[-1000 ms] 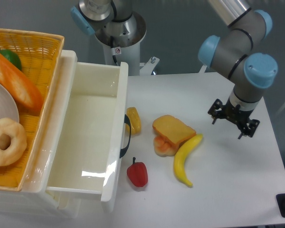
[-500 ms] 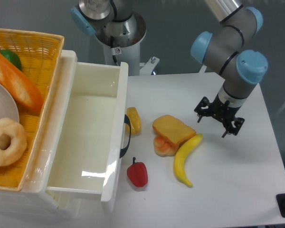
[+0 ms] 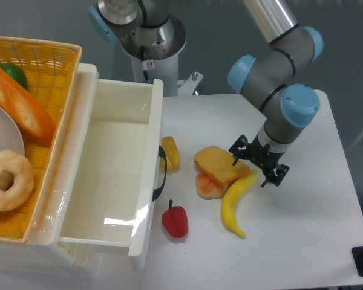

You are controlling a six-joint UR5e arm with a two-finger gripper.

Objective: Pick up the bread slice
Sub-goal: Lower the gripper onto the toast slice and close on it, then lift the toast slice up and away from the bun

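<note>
The bread slice point(image 3: 218, 165) is a flat orange-tan square with a darker crust edge. It lies tilted on top of the round orange-and-cream bun point(image 3: 207, 185) in the middle of the white table point(image 3: 302, 241). My gripper point(image 3: 258, 162) hangs just right of the slice's right corner, above the top end of the banana point(image 3: 236, 202). Its dark fingers point(image 3: 237, 147) are spread apart and hold nothing.
A small yellow-orange oblong piece point(image 3: 170, 153) lies by the handle of the open white drawer point(image 3: 109, 175). A red pepper point(image 3: 175, 221) lies in front of it. A wicker basket point(image 3: 45, 57) at the left holds a baguette, a doughnut and a green item.
My gripper has moved left across the table, from well right of the food to right beside the bread slice's right corner. The food has not moved.
</note>
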